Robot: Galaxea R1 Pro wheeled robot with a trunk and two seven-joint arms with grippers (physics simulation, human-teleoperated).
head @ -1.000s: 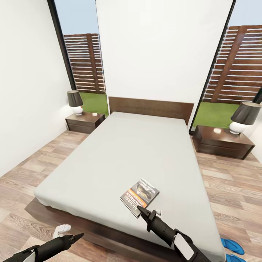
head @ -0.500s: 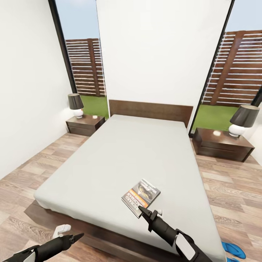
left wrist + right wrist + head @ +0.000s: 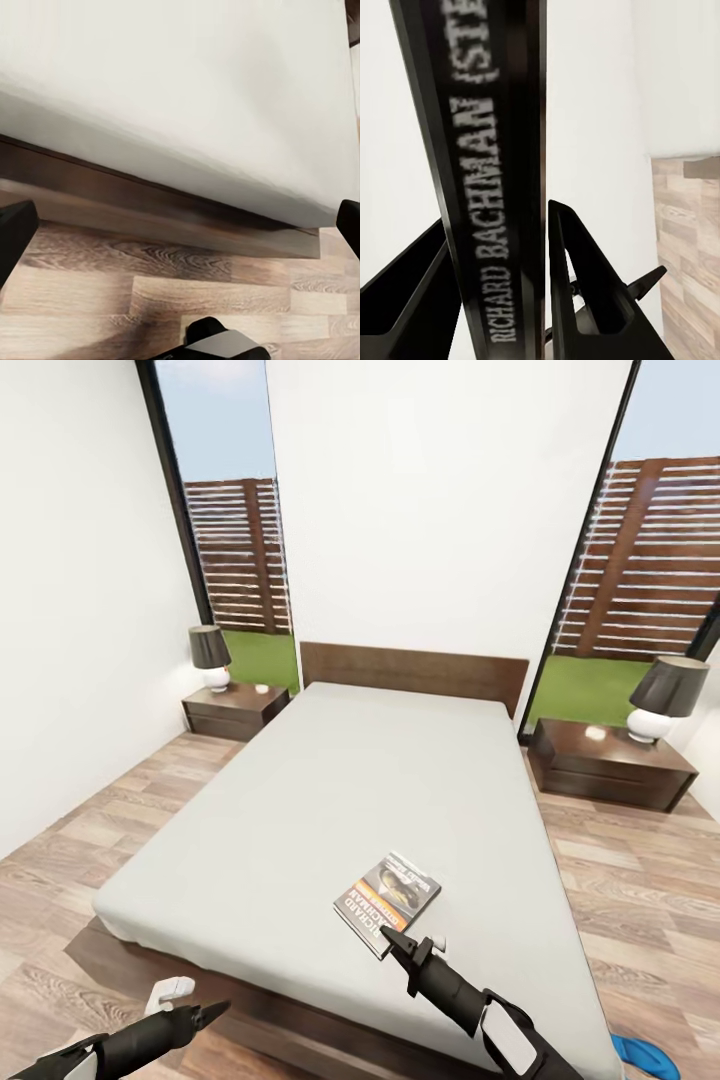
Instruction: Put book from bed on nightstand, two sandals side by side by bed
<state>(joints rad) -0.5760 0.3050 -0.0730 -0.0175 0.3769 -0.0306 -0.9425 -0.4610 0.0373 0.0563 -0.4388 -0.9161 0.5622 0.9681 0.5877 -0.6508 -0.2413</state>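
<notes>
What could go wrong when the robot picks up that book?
The right gripper seems to pinch only the near edge of the thick book, so it might slip out or flop when lifted. Both nightstands stand far up by the headboard, so the book could drop during the long carry.

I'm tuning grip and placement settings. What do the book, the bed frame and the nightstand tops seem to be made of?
The book looks like a thick hardback with a printed cover. The bed frame reads as dark brown wood with a faint grain, matte. The right nightstand looks like dark wood too; its top seems glossy, catching a pale highlight.
</notes>
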